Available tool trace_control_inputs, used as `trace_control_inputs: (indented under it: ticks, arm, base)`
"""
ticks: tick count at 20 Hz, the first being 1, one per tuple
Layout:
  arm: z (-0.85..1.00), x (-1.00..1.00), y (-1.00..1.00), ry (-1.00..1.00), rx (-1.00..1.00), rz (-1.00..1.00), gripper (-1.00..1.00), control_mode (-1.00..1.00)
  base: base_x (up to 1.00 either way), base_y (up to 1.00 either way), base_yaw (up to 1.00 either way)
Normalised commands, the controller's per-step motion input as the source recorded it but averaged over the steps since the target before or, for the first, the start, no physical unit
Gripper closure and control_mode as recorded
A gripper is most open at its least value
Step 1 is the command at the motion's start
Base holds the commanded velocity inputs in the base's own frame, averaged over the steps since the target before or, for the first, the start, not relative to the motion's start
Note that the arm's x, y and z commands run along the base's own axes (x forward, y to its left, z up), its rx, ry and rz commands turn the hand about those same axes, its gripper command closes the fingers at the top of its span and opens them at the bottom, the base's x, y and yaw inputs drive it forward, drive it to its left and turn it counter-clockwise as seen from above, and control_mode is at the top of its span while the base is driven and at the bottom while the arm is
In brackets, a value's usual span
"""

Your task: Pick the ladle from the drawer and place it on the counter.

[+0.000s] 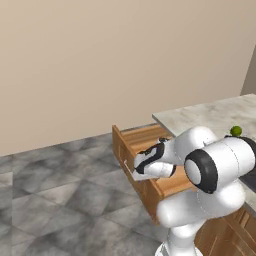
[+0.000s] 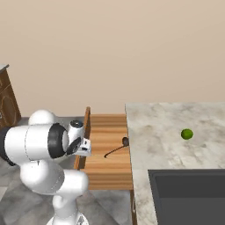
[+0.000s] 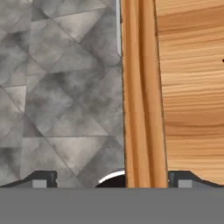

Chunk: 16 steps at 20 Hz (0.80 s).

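A white robot arm reaches over an open wooden drawer (image 2: 107, 151) in a simulated kitchen, its claw (image 3: 113, 178) spread wide and holding nothing. Seen from the hand camera, the claw's two dark fingertips (image 3: 41, 178) straddle the drawer's front panel (image 3: 142, 96), one tip over the grey tiled floor (image 3: 52, 87) and the other over the plank-grain drawer bottom. A thin silver bar handle (image 3: 118, 26) runs along the outer face of that front panel.

In the right base view, the ladle (image 2: 117, 148) lies flat on the drawer floor, close to the edge of the desk (image 2: 176, 149). Its round dark bowl sits nearest the stone slab, and its thin black handle angles away toward the drawer's front. The claw is well apart from the ladle, out at the drawer's front edge.

A small green ball (image 2: 186, 134) rests on the pale marbled desk, well apart from the drawer, and shows again in the left base view (image 1: 235, 131) just beyond the arm's shoulder. A dark sink basin (image 2: 189, 195) is sunk into the desk nearer the cameras. In the left base view the drawer (image 1: 142, 142) stands pulled out from the light-brown cabinets beneath the desk (image 1: 210, 115), with the arm's wrist hanging above it. A plain beige wall (image 1: 100, 60) closes the scene behind.
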Motion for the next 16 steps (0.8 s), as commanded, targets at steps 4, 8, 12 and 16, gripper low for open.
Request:
trace_control_inputs:
  ticks: [4,8,12,16]
  arm:
    - [0.10,-0.81,1.00,0.00,-0.05,0.16,-1.00,-1.00]
    - [0.67,-0.22,1.00,0.03,0.00,0.15,-1.00,-1.00]
    - [0.98,0.04,1.00,0.12,-0.01,0.15,-1.00,-1.00]
    - [0.94,0.52,0.32,0.15,0.07,0.01,-1.00,-1.00]
  base:
    - [0.00,0.00,0.00]
    - [0.00,0.00,0.00]
    - [0.00,0.00,0.00]
    - [0.00,0.00,0.00]
